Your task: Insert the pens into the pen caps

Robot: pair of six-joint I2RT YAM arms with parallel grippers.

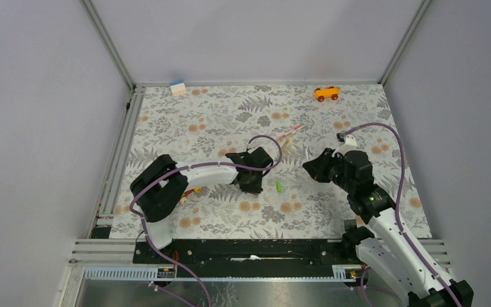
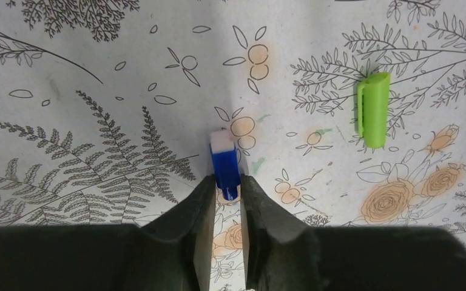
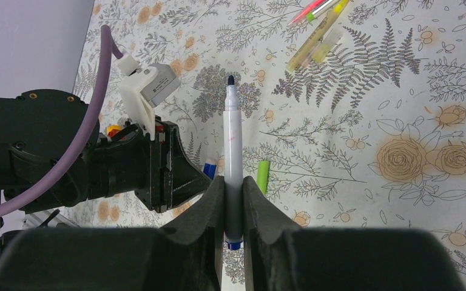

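My left gripper (image 1: 250, 174) (image 2: 226, 185) is shut on the near end of a dark blue pen cap (image 2: 224, 162) with a white far end, low over the mat. A lime green pen cap (image 2: 373, 109) (image 1: 279, 185) lies on the mat to its right. My right gripper (image 1: 318, 167) (image 3: 233, 189) is shut on a white pen (image 3: 233, 145) with a dark tip and a blue rear end. The pen points towards the back of the mat. The blue cap (image 3: 210, 168) and green cap (image 3: 263, 176) show beside it. A pink-red pen (image 1: 289, 133) and pale yellow pens (image 3: 315, 37) lie further back.
An orange toy car (image 1: 327, 93) stands at the back right and a white and blue block (image 1: 178, 88) at the back left. Small toy bricks (image 1: 190, 194) lie by the left arm. The flowered mat (image 1: 230, 115) is walled on three sides.
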